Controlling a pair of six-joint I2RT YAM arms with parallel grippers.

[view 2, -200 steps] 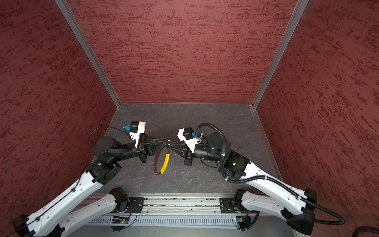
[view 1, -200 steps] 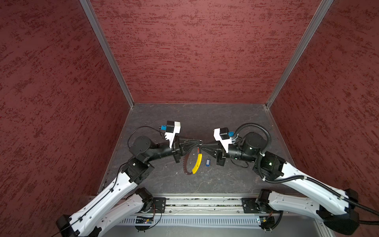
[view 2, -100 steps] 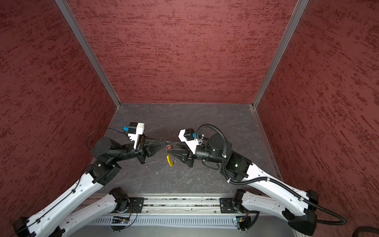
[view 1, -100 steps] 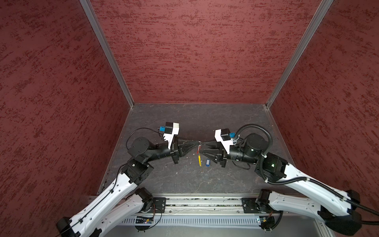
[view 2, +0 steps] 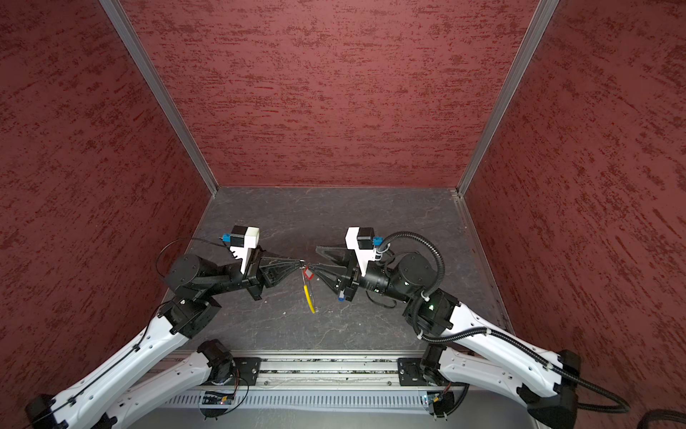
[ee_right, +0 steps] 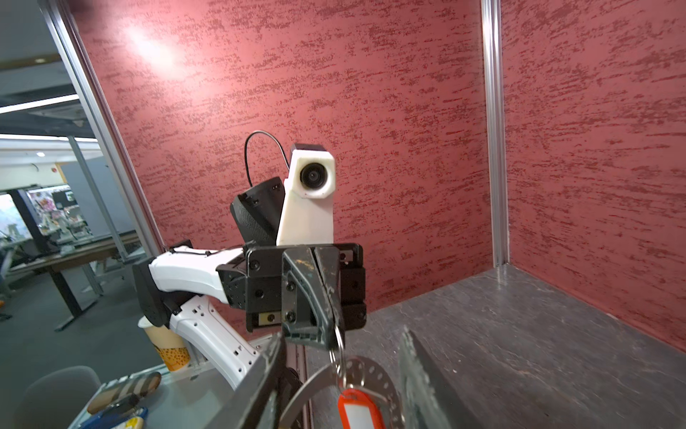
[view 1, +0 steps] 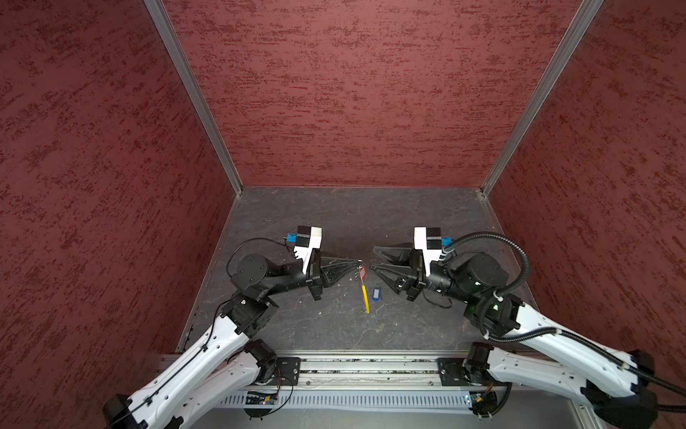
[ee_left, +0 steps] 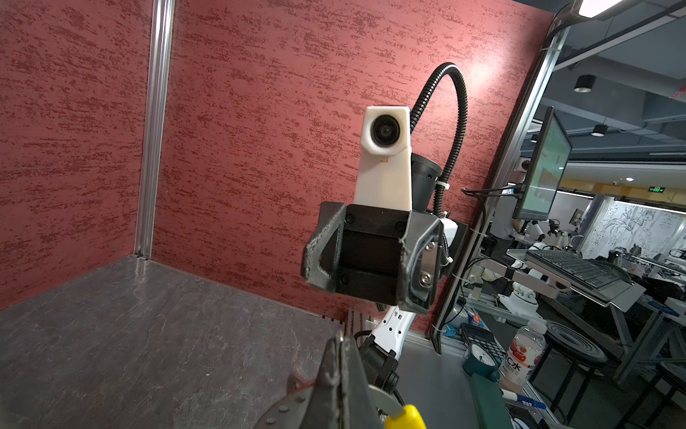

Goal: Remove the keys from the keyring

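The left claw [view 1: 357, 263] is pinched fully together, its tips clamped on the top of the keyring [view 2: 308, 297], which hangs beneath it over the middle of the counter [view 1: 334, 223]. The right claw [view 1: 372, 257] faces it tip to tip, just beside it, with its jaws clearly parted and nothing between them; the left wrist view shows it head-on and empty.

Both top views catch the keyring edge-on, so its thin wire loop can barely be made out. Only the yellow segment [view 1: 366, 297] shows, as a narrow strip pointing down. Whether its lower end touches the counter cannot be told. In the right wrist view the silvery loop is cut off by the frame's edge and partly hidden behind the right claw's own fingers.

The red tag [view 1: 362, 273] hangs just under the left claw's tips, on the keyring; the right wrist view crops its lower end. The blue tag [view 1: 376, 292] lies on the counter just beside the yellow segment, apart from the loop and below the right claw, which hides part of it in a top view. The metal keys themselves are too small to make out.
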